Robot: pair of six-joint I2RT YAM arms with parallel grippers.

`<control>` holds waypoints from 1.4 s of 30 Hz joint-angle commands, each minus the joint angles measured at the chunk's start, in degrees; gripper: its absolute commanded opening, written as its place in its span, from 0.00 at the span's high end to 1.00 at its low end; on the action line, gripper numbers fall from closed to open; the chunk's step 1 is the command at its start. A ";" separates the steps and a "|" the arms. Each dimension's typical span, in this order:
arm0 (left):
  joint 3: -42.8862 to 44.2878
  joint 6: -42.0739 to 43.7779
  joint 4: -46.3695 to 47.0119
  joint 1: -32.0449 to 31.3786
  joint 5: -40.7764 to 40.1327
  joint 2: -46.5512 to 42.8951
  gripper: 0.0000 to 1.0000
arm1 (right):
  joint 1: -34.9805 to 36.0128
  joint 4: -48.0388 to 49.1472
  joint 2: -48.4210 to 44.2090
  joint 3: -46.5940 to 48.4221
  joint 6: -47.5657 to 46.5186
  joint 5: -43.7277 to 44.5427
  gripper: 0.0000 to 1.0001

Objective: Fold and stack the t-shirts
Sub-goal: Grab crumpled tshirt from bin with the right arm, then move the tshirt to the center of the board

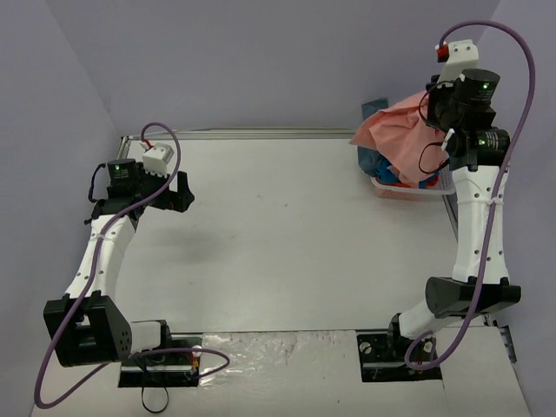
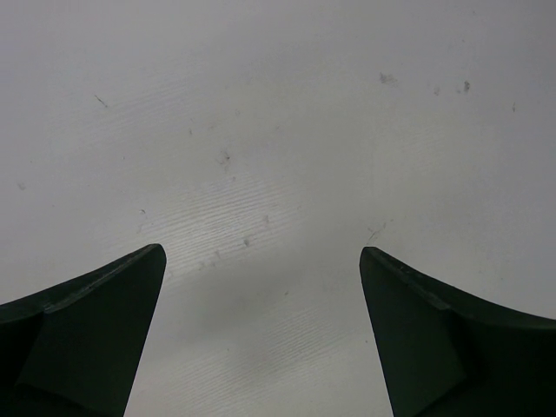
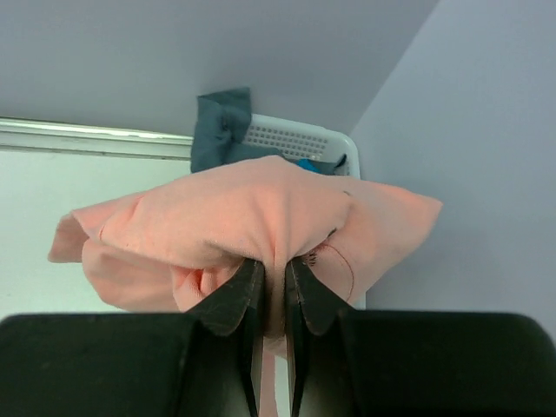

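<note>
Nearest the lens, along the near edge from left to right: left arm base (image 1: 158,363), then right arm base (image 1: 387,354), both bolted to the table (image 1: 287,252).

Further in on the left, left gripper (image 1: 178,193): fingers spread wide, nothing between them, hanging well above bare tabletop, well apart from any cloth.

Far right, right gripper (image 3: 274,265): raised above the white basket (image 1: 413,193) at the far right corner, fingers clenched on a bunched fold of the salmon-pink t-shirt (image 1: 395,130). Pinched somewhere in the body of the cloth, by the look of it, so hangs as a crumpled bundle over the basket; cannot tell whether a lower hem trails inside. Lying in the basket: a bright blue t-shirt (image 1: 382,165), and a slate grey-blue t-shirt (image 3: 221,126) slumped over its rim.

Handling, as a judgement only: light, soft, wholly limp, no shape of its own. Likely to drag, twist and snag on the lattice rim. Not fragile, not slippery; a thin pinch probably enough to hold. Better taken at a shoulder seam or a hem corner, one per gripper, to spread flat on the open table before folding
</note>
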 commanded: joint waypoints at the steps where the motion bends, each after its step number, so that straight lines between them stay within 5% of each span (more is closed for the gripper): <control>1: 2.95 -0.86 -0.21 0.54 -0.74 -0.68 0.06 | 1.44 -0.84 -0.41 3.57 0.62 -5.67 1.00; 12: 2.86 -0.60 0.50 1.33 -0.22 -1.47 0.00 | 11.28 -3.30 6.36 11.49 3.35 -24.30 1.00; 20: 3.13 -0.69 0.50 3.00 0.40 -1.21 0.15 | 25.94 -8.20 10.14 11.41 0.11 -33.00 1.00; 21: 3.04 -0.60 0.50 3.61 0.57 -1.21 0.15 | 27.53 -9.96 10.41 10.62 -1.91 -35.45 0.90; 23: 3.04 -0.60 0.33 4.14 0.66 -1.47 0.15 | 30.43 -14.00 10.24 5.55 -8.39 -34.69 0.41; 24: 2.78 -0.69 0.41 4.67 0.66 -1.56 0.15 | 32.36 -14.46 9.63 2.29 -10.52 -33.64 0.29; 25: 2.60 -0.60 0.67 4.85 0.75 -1.82 0.16 | 33.51 -14.46 8.66 -4.35 -13.59 -32.58 0.07; 32: 1.89 -0.69 1.38 5.29 2.77 -1.83 0.19 | 33.61 -14.99 7.16 -23.55 -17.48 -27.04 0.00; 35: 3.04 0.36 0.24 4.85 4.26 -0.69 0.05 | 33.53 -14.55 5.84 -27.61 -17.22 -26.07 0.01; 42: 4.97 4.58 -3.27 1.16 3.83 3.27 0.05 | 33.26 -9.38 3.56 -37.37 -14.33 -19.75 0.02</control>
